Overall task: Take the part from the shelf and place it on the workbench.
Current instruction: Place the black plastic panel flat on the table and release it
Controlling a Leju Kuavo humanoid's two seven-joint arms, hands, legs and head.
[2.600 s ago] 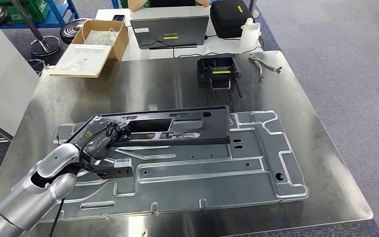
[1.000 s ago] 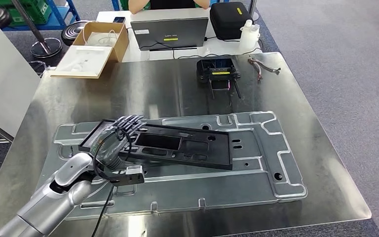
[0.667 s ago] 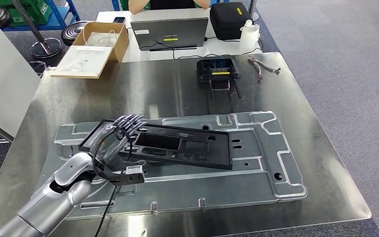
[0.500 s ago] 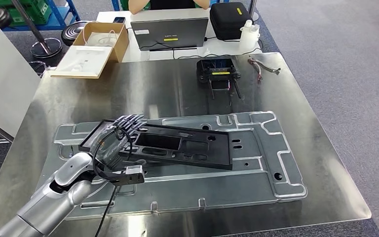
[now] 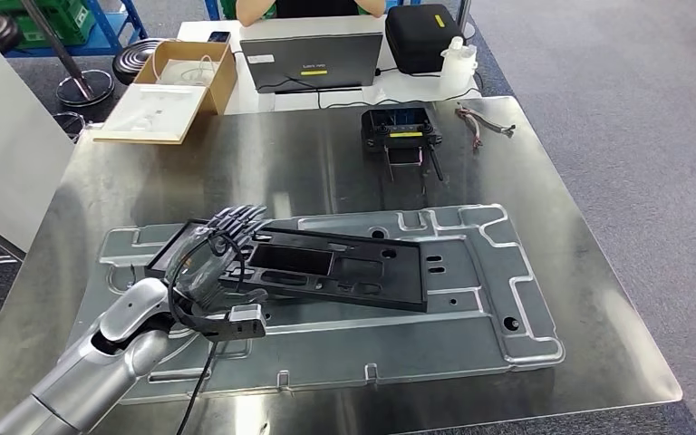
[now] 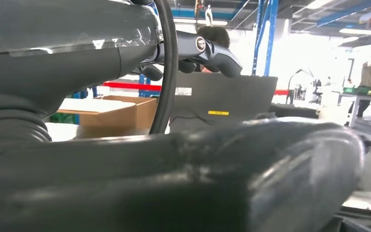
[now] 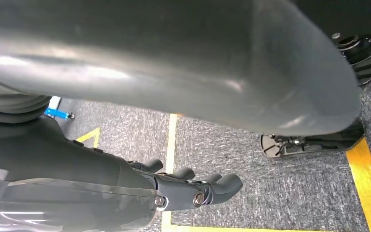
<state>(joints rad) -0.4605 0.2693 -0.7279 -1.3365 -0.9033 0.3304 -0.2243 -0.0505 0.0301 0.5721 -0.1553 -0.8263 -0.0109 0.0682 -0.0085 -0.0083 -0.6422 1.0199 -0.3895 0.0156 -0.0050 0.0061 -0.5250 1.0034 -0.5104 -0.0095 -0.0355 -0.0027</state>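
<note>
Lying on the workbench [image 5: 598,299], black part [image 5: 326,265], left hand [image 5: 213,252] released, fingers spread over its left end

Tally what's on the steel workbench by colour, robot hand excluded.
Black: 2 - frame part, controller
Silver: 1 - stamped metal panel
Mixed colour: 1 - wire bundle
Total: 4
</note>
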